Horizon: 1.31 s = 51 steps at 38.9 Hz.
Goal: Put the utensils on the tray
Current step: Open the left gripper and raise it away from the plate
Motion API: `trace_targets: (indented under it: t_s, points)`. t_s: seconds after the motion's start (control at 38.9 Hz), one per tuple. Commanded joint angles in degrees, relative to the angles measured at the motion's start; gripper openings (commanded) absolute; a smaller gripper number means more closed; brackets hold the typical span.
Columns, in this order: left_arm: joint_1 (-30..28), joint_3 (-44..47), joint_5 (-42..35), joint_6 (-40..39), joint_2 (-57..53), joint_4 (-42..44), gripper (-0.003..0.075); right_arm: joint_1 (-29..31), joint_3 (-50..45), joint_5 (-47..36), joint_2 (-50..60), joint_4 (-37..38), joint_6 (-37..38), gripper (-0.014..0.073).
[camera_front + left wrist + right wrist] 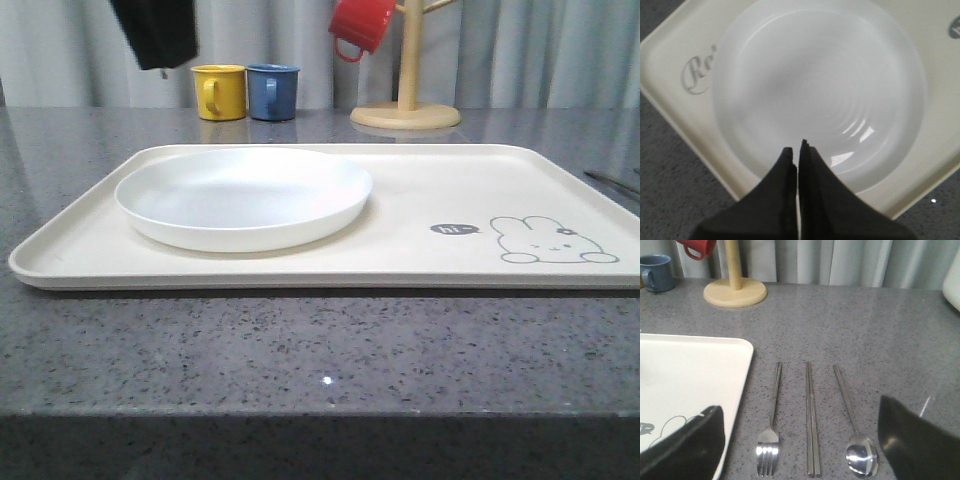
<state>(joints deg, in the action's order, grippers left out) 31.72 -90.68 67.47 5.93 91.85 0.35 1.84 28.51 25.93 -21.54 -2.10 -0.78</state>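
**Utensils lying off the tray; thin-metal pickup risk**

We are seeing the tray (420, 180) sitting on the desk (880, 325), the white plate (243, 195) covering its left half. The fork (771, 427), chopsticks (811, 420) and spoon (854, 427) are lying in a row on the desk just beside the tray's right edge.

Risks: we are expecting flat cutlery to slip from a pinch, or the chopsticks to split apart.

The right gripper (800, 450) is hanging spread above them; the left gripper (798, 150) is pressed together over the plate.

The front view is cutting the utensils off.
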Motion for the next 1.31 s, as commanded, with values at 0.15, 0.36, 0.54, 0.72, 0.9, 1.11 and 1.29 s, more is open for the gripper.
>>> trace_targets:
  t_s: [0.15, 0.36, 0.54, 0.72, 0.9, 1.11, 1.29]
  points:
    - [-12.55, 18.37, -17.53, -0.60, -17.85, -3.44, -0.0018, 0.36, 1.97, -4.24, -0.76, 0.54, -0.34, 0.0642]
    - [-18.50, 36.20, -33.85, -0.60, -33.31, -4.64, -0.0018, 0.36, 1.97, -4.24, -0.76, 0.54, -0.34, 0.0642]
    - [-18.71, 51.71, -48.15, -0.60, -48.44, -4.64, -0.0018, 0.36, 1.97, -4.24, -0.76, 0.54, -0.34, 0.0642]
    - [-18.71, 62.93, -55.28, -0.60, -62.15, -4.64, -0.0018, 0.36, 1.97, -4.24, -0.76, 0.54, -0.34, 0.0642]
    - [-18.71, 67.75, -57.67, -0.60, -70.55, -4.64, -0.0018, 0.36, 1.97, -4.24, -0.76, 0.54, -0.34, 0.0642]
    - [-18.71, 68.75, -57.77, -0.60, -72.86, -4.64, -0.0018, 0.36, 1.97, -4.24, -0.76, 0.54, -0.34, 0.0642]
    - [-18.71, 68.75, -57.77, -0.60, -72.86, -4.64, -0.0018, 0.36, 1.97, -4.24, -0.76, 0.54, -0.34, 0.0642]
